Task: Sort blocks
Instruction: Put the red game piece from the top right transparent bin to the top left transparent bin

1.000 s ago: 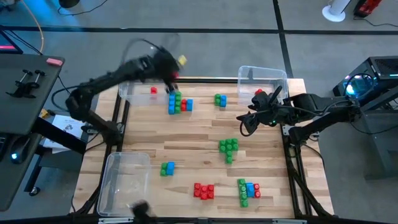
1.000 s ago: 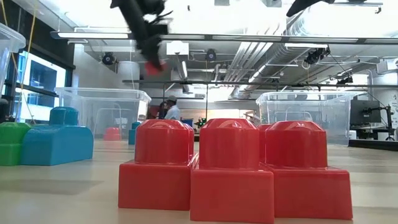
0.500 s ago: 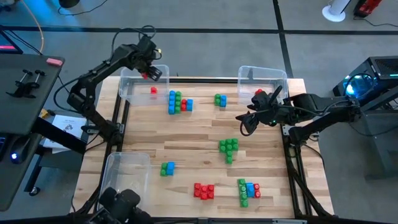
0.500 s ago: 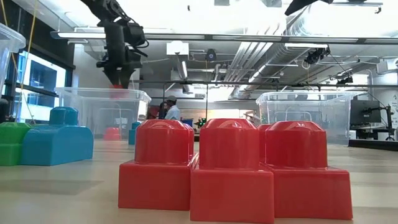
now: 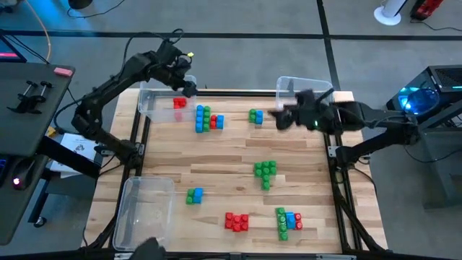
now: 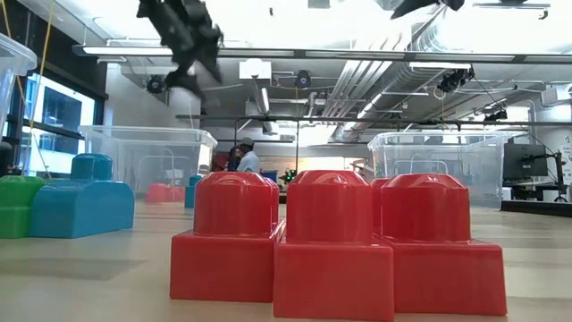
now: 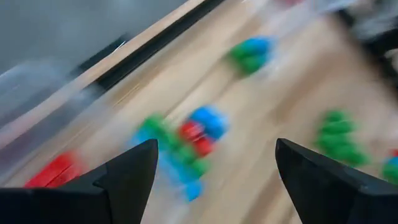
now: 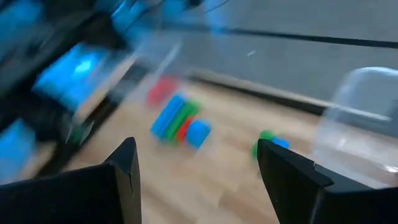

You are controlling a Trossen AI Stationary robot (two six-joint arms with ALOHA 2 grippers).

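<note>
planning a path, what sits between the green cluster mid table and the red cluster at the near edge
Bare wood, in the high view: nothing lies between the green cluster and the red cluster.

1. The high view looked down at a slant on the whole table point(image 5: 238, 155).
2. The low view sat at tabletop level, close behind a red block cluster point(image 6: 335, 241).
3. Both wrist views looked down past their own fingers and shared the mixed block cluster point(image 7: 186, 146).
</note>
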